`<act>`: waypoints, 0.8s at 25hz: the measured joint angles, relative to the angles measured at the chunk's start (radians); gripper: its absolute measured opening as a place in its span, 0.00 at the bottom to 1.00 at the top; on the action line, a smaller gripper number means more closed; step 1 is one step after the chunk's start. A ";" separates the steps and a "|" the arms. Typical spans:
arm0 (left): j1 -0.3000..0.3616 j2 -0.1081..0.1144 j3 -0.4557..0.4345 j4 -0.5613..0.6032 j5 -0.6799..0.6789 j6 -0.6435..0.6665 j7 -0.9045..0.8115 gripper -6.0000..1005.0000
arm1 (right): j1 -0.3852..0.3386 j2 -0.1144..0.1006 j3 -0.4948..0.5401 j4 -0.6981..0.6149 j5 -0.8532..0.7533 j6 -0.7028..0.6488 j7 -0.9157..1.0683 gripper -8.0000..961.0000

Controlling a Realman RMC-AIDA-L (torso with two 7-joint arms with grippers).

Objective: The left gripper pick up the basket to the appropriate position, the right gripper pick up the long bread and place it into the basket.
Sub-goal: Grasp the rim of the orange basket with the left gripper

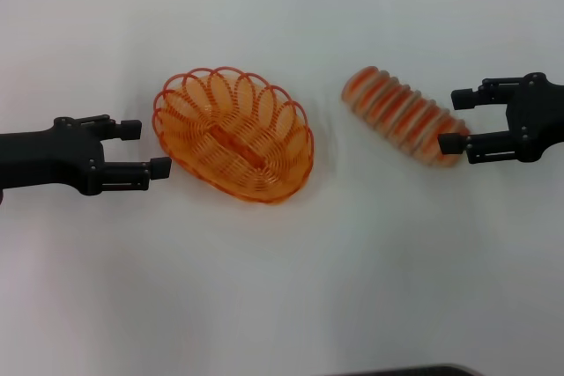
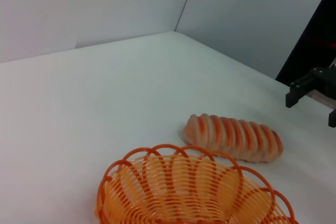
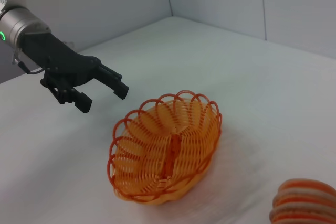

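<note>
Flanking the work from both sides: left gripper (image 1: 148, 148) gaping wide, just beside the basket (image 1: 233, 134) rim; long bread (image 1: 404, 115) lying diagonal further right, its near end sitting below the spread fingers of the right gripper (image 1: 456, 120).

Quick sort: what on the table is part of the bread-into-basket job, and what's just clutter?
In the job:
- basket, empty, on the table
- long bread, lying on the table beside the basket
- left pincer, open, next to the basket rim
- right pincer, open, hovering above the bread's end

Just lying about:
- nothing; only the bare white table shows
</note>
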 joint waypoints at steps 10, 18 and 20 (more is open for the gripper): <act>-0.003 0.000 -0.003 -0.001 -0.005 0.001 0.000 0.87 | 0.003 0.000 0.000 0.000 0.000 0.002 0.001 0.83; -0.024 -0.001 -0.017 0.002 -0.050 0.004 -0.089 0.87 | 0.003 0.002 0.000 0.000 0.000 0.003 0.005 0.83; -0.039 -0.004 -0.039 -0.002 -0.084 -0.011 -0.148 0.87 | 0.004 0.004 0.000 0.000 0.000 0.001 0.005 0.83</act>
